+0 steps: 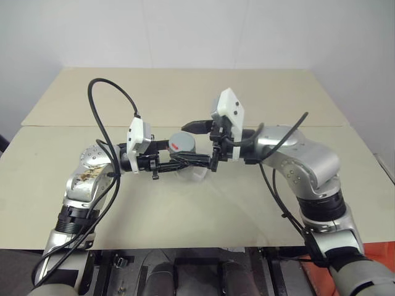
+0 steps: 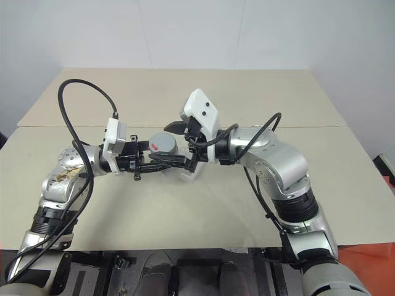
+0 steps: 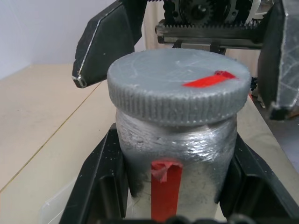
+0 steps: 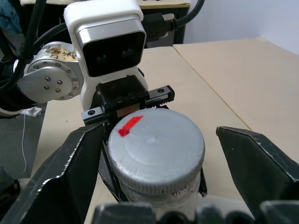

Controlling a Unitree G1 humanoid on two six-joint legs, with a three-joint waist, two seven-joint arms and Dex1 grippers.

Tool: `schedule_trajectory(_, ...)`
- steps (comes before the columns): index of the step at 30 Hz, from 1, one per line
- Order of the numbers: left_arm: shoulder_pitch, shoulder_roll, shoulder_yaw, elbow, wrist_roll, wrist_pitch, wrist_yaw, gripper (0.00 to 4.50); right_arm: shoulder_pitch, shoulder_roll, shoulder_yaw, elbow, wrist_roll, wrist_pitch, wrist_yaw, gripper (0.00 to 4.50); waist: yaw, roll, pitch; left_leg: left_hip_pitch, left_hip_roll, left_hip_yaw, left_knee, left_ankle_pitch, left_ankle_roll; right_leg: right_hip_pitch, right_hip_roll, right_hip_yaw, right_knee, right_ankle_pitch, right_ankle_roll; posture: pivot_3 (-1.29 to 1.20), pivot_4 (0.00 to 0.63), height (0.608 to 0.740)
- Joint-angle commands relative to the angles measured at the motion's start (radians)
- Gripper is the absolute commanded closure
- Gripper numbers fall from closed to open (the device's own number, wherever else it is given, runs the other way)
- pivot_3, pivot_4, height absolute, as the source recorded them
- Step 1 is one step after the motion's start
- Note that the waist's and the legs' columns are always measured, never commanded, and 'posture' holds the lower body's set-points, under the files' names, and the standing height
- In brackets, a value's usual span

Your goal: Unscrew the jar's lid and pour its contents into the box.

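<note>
My left gripper [image 1: 180, 161] points right and is shut on the body of the jar [image 3: 196, 149], a small scuffed cylinder with a strip of red tape, held upright above the table. The grey ribbed lid [image 3: 177, 86] with a red mark sits on the jar. From the opposite side my right gripper [image 4: 159, 135] is open around the lid. One of its fingers [image 4: 70, 163] is at the lid's edge and the other stands apart with a gap. The box [image 1: 196, 176], a clear shallow tray, lies on the table under the jar. The contents are hidden behind the cloudy wall.
Two tan tabletops meet at a seam [image 1: 74, 126], with a white wall behind. Black cables [image 1: 105, 92] loop above each wrist. The tabletop is bare to the left, right and front of the box.
</note>
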Motion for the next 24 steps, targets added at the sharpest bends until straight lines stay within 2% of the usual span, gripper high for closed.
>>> schedule_trajectory(1, -0.004, 0.005, 0.009, -0.028, -0.005, -0.012, -0.001, 2.47, -0.022, 0.005, -0.016, -0.011, -0.011, -0.023, -0.005, 1.26, 0.000, 0.000, 0.000, 0.000, 0.000, 0.000, 0.000, 0.000, 0.000, 0.000, 0.000, 0.000, 0.000, 0.000, 0.000, 0.00, 0.150, 0.740)
schedule_trajectory(2, -0.003, 0.006, 0.009, -0.030, -0.006, -0.012, 0.000, 2.47, -0.023, 0.006, -0.018, -0.010, -0.013, -0.023, -0.006, 1.61, 0.000, 0.000, 0.000, 0.000, 0.000, 0.000, 0.000, 0.000, 0.000, 0.000, 0.000, 0.000, 0.000, 0.000, 0.000, 0.00, 0.150, 0.740)
schedule_trajectory(3, -0.002, 0.006, 0.009, -0.030, -0.006, -0.011, 0.001, 2.47, -0.023, 0.008, -0.020, -0.010, -0.013, -0.022, -0.009, 1.74, 0.000, 0.000, 0.000, 0.000, 0.000, 0.000, 0.000, 0.000, 0.000, 0.000, 0.000, 0.000, 0.000, 0.000, 0.000, 0.00, 0.150, 0.740)
schedule_trajectory(11, 0.023, 0.012, 0.005, -0.042, -0.009, -0.002, -0.005, 2.47, -0.031, 0.010, -0.050, -0.009, -0.004, -0.019, -0.015, 1.74, 0.000, 0.000, 0.000, 0.000, 0.000, 0.000, 0.000, 0.000, 0.000, 0.000, 0.000, 0.000, 0.000, 0.000, 0.000, 0.00, 0.150, 0.740)
schedule_trajectory(20, 0.068, 0.056, -0.017, -0.029, 0.021, -0.036, -0.070, 2.47, -0.078, -0.023, -0.223, 0.068, 0.168, 0.066, 0.017, 1.74, 0.004, 0.000, 0.000, 0.000, 0.000, 0.000, 0.000, 0.000, 0.000, 0.000, 0.000, -0.001, 0.000, 0.000, 0.000, 0.00, 0.150, 0.740)
schedule_trajectory(24, 0.061, 0.048, 0.002, -0.022, 0.024, -0.041, -0.045, 2.47, -0.028, -0.065, -0.223, 0.056, 0.104, 0.028, -0.019, 1.74, 0.001, 0.000, 0.000, 0.000, 0.000, 0.000, 0.000, 0.000, 0.000, 0.000, 0.000, 0.000, 0.000, 0.000, 0.000, 0.00, 0.150, 0.740)
